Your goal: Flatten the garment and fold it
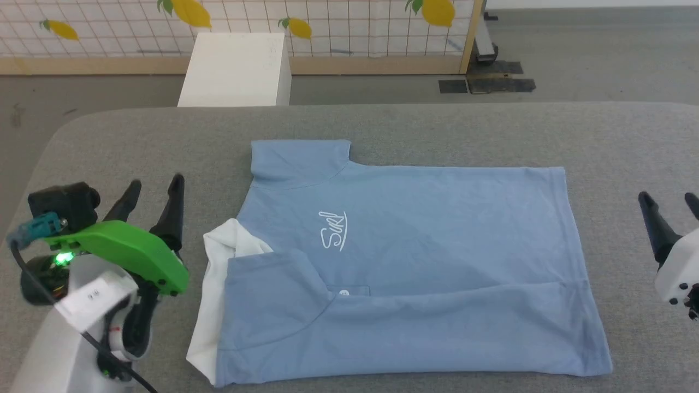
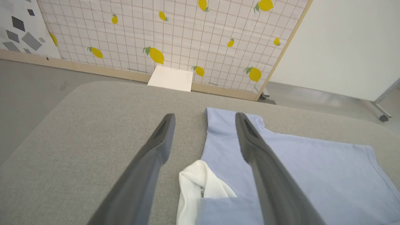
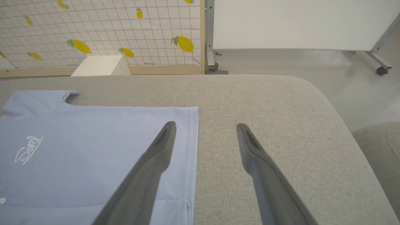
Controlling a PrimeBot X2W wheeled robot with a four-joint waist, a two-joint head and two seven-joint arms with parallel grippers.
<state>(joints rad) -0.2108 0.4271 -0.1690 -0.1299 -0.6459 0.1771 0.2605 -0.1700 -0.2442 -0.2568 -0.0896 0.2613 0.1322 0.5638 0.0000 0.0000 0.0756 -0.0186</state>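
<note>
1. The shirt (image 1: 404, 262) lies flat at the middle of the grey counter (image 1: 437, 125), its near side folded over the front.
2. Its white collar (image 1: 218, 284) shows at the left edge, with a button (image 1: 344, 293) and white lettering (image 1: 333, 230) on the front.
3. The left end effector (image 1: 155, 184) is released and empty, just beside the collar.
4. The right end effector (image 1: 669, 197) is released and empty, near the shirt's right edge.
5. A white box (image 1: 235, 68) stands beyond the counter.

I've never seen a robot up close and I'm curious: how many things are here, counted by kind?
Light-blue polo shirt: 1
Grippers: 2, left gripper and right gripper, both open
White box: 1
Total: 4
</note>
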